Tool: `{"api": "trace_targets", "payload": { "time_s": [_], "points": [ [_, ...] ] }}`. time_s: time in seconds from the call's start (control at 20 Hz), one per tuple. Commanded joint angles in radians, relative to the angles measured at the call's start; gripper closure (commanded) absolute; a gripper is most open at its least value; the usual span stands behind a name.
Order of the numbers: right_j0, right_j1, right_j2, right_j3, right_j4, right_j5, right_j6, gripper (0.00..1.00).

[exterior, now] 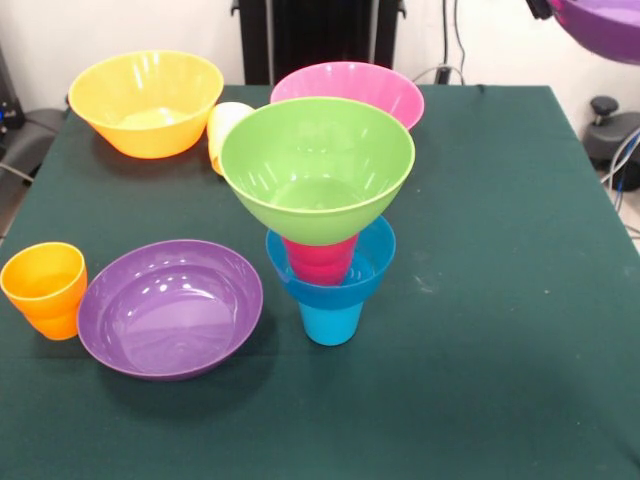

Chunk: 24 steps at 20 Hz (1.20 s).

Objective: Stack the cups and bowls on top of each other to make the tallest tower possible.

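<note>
The tower (325, 225) stands a little right of the middle of the green surface (500, 330). A blue cup (331, 322) is at its base, a small blue bowl (335, 275) sits on that, a red cup (320, 260) stands in the bowl, and a lime bowl (317, 165) tops it off, leaning slightly left. A purple bowl (170, 307) rests on the surface to the left of the tower, with an orange cup (45, 288) touching its left rim. At the far left sits an orange-yellow bowl (146, 102). A pink bowl (348, 92) lies behind the tower, and a yellow cup (225, 135) lies tipped on its side between those two bowls. A second purple bowl (605, 25) hangs in the air at the top right corner, well above the surface. The jaws are closed on that bowl.
</note>
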Motion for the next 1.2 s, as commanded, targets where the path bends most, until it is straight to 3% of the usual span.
{"api": "trace_targets", "payload": {
  "time_s": [0.05, 0.65, 1.2],
  "points": [
    [-0.050, 0.070, 0.096, 0.023, -0.136, 0.006, -0.195, 1.00],
    [-0.120, 0.142, 0.103, -0.065, -0.246, 0.100, -0.249, 1.00],
    [-0.190, 0.186, 0.163, -0.114, -0.275, 0.221, -0.291, 1.00]
  ]
}}
